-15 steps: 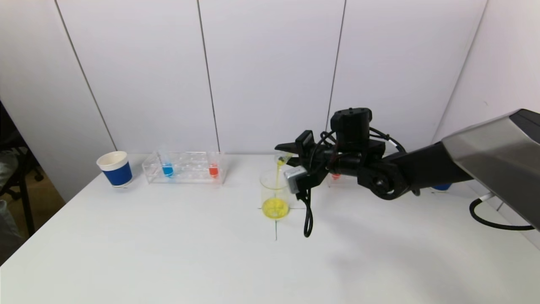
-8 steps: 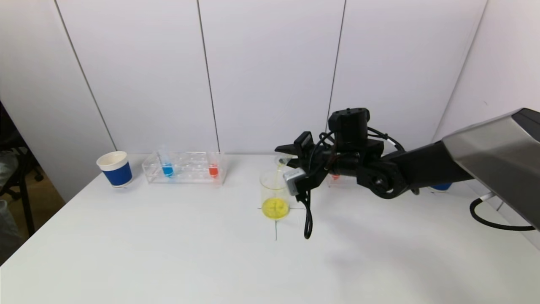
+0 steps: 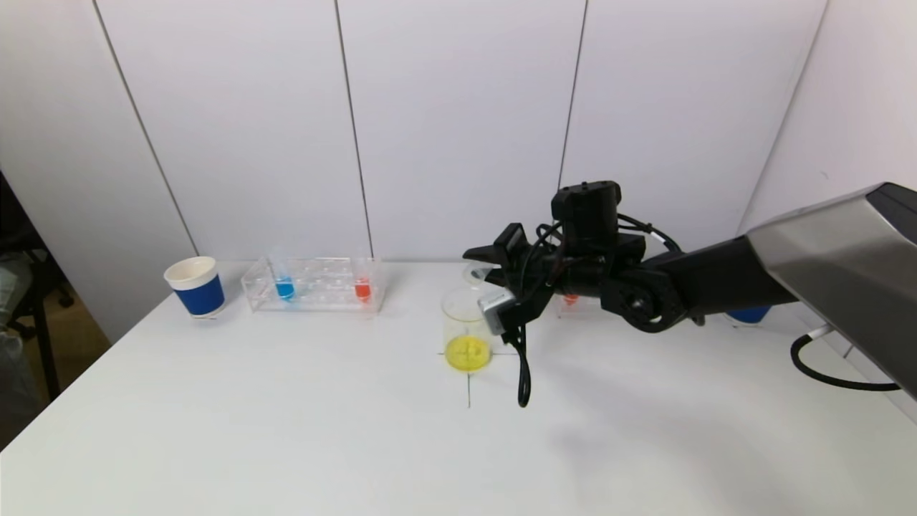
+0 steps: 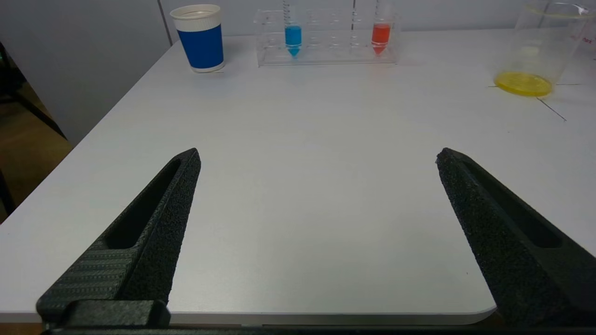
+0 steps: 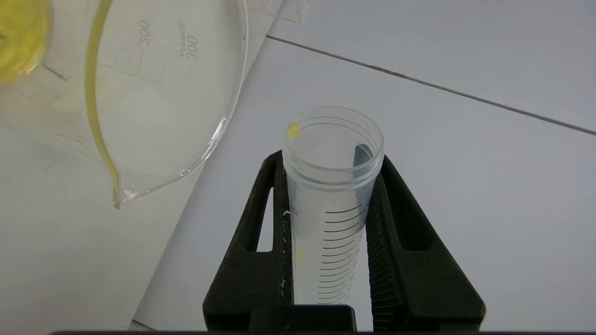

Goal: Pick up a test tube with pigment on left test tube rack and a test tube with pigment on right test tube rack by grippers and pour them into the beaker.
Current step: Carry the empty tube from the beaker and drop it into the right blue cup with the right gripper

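A: Judging by the yellow pool in the beaker, the right-hand pour looks done. The right end effector is pinching a test tube just beside the beaker's rim, and the tube looks drained, with only a yellow bead at its lip and a faint streak down its wall.

B: And the left half of the task?

A: Not yet begun, as far as one can see. The left end effector hangs above the near edge of the surface with its fingers spread wide and nothing between them. The left test tube rack stands well apart from it, toward the back, with a blue-filled tube and a red-filled tube upright in it.

B: How does the beaker look?

A: Clear, with printed graduations, standing upright on a cross marked on the surface. Its rim shows as a thin yellow line curving from the spout. The liquid covers only the bottom.

B: So what remains?

A: Probably putting the spent tube away, then fetching one of the coloured tubes on the left and tipping it in.
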`<action>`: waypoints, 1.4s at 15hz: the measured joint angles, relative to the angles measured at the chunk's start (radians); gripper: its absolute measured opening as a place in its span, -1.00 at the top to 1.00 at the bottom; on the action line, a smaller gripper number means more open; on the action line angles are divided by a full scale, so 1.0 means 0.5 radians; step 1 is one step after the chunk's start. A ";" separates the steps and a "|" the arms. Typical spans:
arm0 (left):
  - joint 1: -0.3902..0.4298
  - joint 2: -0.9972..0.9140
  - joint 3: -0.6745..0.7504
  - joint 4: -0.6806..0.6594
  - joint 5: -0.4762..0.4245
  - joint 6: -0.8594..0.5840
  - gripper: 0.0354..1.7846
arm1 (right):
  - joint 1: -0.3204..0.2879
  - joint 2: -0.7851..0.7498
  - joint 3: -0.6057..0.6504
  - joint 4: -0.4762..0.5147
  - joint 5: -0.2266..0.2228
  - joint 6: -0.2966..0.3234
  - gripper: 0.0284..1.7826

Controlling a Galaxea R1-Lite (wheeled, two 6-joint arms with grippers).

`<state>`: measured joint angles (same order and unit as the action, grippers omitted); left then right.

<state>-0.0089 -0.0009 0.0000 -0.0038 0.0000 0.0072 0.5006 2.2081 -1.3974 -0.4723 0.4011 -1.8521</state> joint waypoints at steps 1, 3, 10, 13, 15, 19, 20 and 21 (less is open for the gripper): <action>0.000 0.000 0.000 -0.001 0.000 0.000 -0.99 | 0.001 0.000 -0.006 0.024 -0.011 -0.026 0.46; 0.000 0.000 0.000 -0.001 0.000 0.000 -0.99 | 0.003 -0.001 -0.020 0.053 -0.021 -0.063 0.46; 0.000 0.000 0.000 -0.001 0.000 -0.001 -0.99 | 0.013 -0.005 -0.020 0.056 -0.022 -0.065 0.46; 0.000 0.000 0.000 -0.001 0.000 -0.001 -0.99 | 0.012 -0.009 -0.018 0.031 -0.007 0.106 0.46; 0.000 0.000 0.000 -0.001 0.000 0.000 -0.99 | 0.024 -0.021 -0.017 -0.050 -0.003 0.413 0.46; 0.000 0.000 0.000 -0.001 0.000 -0.001 -0.99 | 0.053 -0.057 -0.010 -0.429 -0.080 1.162 0.46; 0.000 0.000 0.000 -0.001 0.000 -0.001 -0.99 | 0.054 -0.066 -0.009 -0.485 -0.128 1.343 0.46; 0.000 0.000 0.000 -0.001 0.000 0.000 -0.99 | 0.055 -0.074 -0.007 -0.527 -0.172 1.511 0.46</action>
<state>-0.0089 -0.0009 0.0000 -0.0043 0.0000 0.0072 0.5281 2.1711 -1.4009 -0.7360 0.3151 -1.0968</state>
